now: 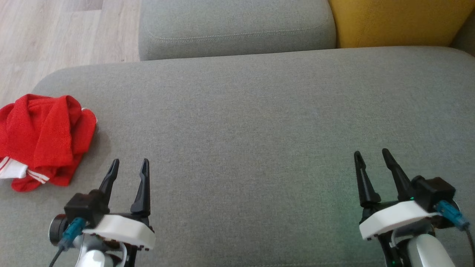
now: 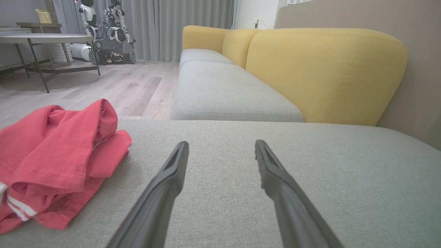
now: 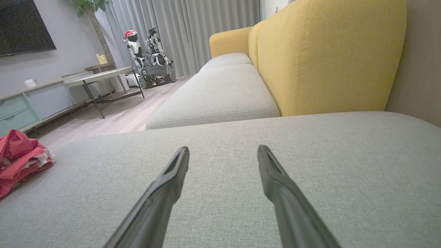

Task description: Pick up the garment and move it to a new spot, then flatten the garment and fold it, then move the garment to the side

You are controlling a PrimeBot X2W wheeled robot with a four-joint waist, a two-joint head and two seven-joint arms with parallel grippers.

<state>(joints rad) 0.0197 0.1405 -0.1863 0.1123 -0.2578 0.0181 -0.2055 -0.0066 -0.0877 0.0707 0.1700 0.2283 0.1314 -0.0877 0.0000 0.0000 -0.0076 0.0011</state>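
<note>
A red garment (image 1: 42, 139) with white stripes lies crumpled at the left edge of the grey sofa cushion (image 1: 259, 118). My left gripper (image 1: 130, 163) hovers open just right of it, fingers apart with nothing between them. In the left wrist view the garment (image 2: 55, 158) bunches at the lower left beside the open left gripper (image 2: 221, 146). Far to the right, my right gripper (image 1: 371, 152) stands open above bare cushion. The right wrist view shows the garment (image 3: 20, 160) at the far left, well away from the open right gripper (image 3: 223, 151).
A second grey seat cushion (image 1: 237, 27) lies beyond, with a yellow backrest (image 1: 400, 20) at the top right. Wooden floor (image 1: 55, 33) borders the cushion's left. Across the room stand a table (image 2: 44, 38), parked robots (image 2: 106, 31) and a cabinet (image 3: 31, 103).
</note>
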